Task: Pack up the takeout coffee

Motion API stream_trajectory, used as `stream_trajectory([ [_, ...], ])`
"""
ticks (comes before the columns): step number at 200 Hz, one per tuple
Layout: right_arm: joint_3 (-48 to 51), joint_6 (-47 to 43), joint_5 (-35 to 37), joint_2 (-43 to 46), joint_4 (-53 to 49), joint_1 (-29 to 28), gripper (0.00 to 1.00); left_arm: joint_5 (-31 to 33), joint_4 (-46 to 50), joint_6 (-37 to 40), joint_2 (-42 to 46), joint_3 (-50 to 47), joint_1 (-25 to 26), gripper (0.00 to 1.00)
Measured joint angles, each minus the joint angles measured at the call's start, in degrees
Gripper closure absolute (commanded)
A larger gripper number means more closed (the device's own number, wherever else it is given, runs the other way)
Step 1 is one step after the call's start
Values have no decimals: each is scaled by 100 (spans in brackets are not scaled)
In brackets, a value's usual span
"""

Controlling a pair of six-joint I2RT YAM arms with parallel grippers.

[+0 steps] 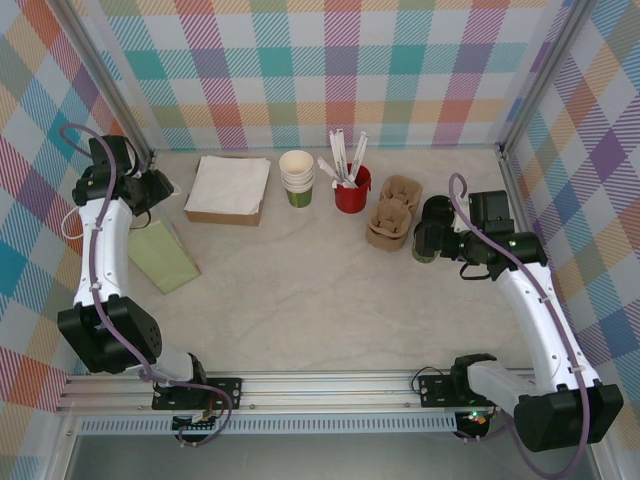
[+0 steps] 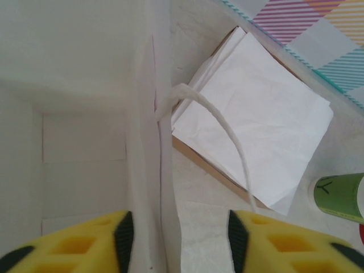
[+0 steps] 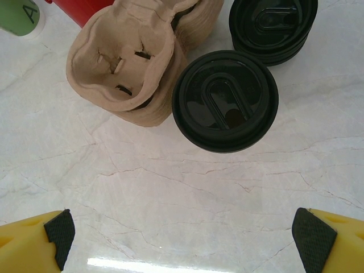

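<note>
Marble tabletop [image 1: 300, 290] — left gripper [image 2: 176, 227] straddles the paper bag [image 2: 149, 142] wall, jaws apart; pinch squarely. Right gripper [image 3: 182, 227], spread wide, faces the takeout coffee [image 3: 224, 101] beside spare lids [image 3: 273, 23] — centre first.

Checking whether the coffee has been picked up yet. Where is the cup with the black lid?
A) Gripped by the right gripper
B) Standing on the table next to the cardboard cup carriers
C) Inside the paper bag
B: the lidded cup stands on the table beside the cardboard carriers, ahead of the open right gripper, which does not touch it.
</note>
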State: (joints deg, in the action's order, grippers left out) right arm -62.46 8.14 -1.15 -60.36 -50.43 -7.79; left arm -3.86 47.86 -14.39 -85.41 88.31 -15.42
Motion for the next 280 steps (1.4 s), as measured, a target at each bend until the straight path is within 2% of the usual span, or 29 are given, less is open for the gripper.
stream_trajectory([
  [20,2,2,2,0,9,0,0,17,-4,33,-4,-9,0,79],
  [57,11,22,2,7,13,0,0,50,-4,105,-4,-13,-2,100],
  [126,103,68,2,59,28,0,0,157,7,229,162,-120,-2,100],
  [201,103,153,2,59,28,0,0,402,179,343,723,-306,15,100],
  [280,103,236,28,59,42,0,0,1113,811,299,1810,-505,708,100],
])
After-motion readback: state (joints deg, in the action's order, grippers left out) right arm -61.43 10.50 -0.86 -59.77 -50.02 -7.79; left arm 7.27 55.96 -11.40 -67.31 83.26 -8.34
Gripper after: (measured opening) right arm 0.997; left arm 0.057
